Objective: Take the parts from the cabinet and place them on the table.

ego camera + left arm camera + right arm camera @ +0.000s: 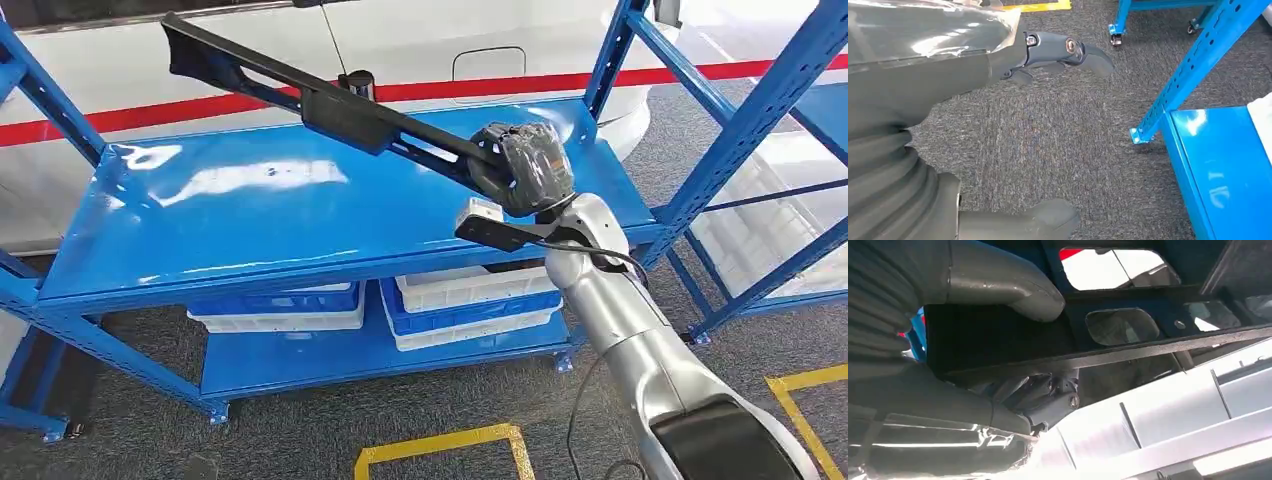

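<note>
A long black plastic part (300, 95) with cut-outs slants up and to the left above the blue shelf (200, 200) of the rack. My right hand (520, 165) grips its lower right end, lifted clear of the shelf. In the right wrist view the thumb (1013, 287) lies over the black part (1128, 320) and the darker fingers (1048, 397) curl under it. My left hand (998, 70) hangs over grey carpet, its fingers (1073, 52) apart and holding nothing.
Blue and white bins (470, 300) sit on the rack's lower shelf. A second blue rack (760, 130) stands close on the right. A white vehicle body with a red stripe (450, 90) is behind. Yellow floor tape (440, 445) marks the carpet. A rack leg (1188, 80) is near my left hand.
</note>
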Robot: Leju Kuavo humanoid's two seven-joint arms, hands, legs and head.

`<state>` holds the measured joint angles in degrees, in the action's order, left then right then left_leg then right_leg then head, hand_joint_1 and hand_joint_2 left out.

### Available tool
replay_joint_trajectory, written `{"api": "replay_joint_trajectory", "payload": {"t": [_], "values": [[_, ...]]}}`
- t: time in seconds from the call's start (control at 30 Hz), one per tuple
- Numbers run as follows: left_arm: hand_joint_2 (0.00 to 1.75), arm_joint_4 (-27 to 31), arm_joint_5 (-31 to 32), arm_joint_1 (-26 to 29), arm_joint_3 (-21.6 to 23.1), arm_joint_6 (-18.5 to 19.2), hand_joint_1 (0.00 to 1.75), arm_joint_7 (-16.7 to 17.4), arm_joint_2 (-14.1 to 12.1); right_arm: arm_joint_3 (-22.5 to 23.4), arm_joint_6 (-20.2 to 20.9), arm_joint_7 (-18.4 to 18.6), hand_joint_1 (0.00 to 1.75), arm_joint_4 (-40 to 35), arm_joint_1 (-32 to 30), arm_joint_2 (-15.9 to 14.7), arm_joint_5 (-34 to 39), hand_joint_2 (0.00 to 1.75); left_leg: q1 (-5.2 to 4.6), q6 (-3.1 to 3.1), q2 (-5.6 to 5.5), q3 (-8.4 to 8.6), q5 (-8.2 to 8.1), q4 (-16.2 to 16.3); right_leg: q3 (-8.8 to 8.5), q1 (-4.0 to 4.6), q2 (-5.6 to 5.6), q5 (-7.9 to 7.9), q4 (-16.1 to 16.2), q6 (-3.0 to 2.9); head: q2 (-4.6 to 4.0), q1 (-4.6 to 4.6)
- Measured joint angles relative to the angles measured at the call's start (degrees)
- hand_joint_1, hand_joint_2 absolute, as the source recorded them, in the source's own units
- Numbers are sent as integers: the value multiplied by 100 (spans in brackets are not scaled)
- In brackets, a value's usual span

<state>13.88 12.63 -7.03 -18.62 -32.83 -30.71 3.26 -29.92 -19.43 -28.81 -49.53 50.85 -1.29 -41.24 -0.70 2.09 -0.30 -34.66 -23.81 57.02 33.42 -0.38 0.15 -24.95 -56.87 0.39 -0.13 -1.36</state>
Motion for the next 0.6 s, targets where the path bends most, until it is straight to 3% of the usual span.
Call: {"api": "replay_joint_trajectory", "payload": {"t": [0.33,0.53,0.57,0.6], "values": [[175,0,46,0,-4,0,0,13,0,-18,-13,0,175,0,0,0,-111,175,-10,7,-1,-9,-9,13,-5,-10,0,4,10,6,0,0],[175,0,53,0,-9,0,0,22,-15,-39,-28,0,175,-6,-6,20,-190,175,-30,96,-8,-17,-35,20,-24,-28,-4,20,50,47,0,-4],[175,0,61,1,-7,0,0,26,-18,-39,-35,2,175,-40,-12,31,-205,175,17,144,-11,80,27,-102,-20,31,-8,-1,45,73,0,-2],[175,0,61,0,-9,0,0,31,-11,-39,-53,2,175,-42,-13,22,-221,175,45,150,-11,123,45,-155,12,1,-21,-47,-36,80,0,22]]}}
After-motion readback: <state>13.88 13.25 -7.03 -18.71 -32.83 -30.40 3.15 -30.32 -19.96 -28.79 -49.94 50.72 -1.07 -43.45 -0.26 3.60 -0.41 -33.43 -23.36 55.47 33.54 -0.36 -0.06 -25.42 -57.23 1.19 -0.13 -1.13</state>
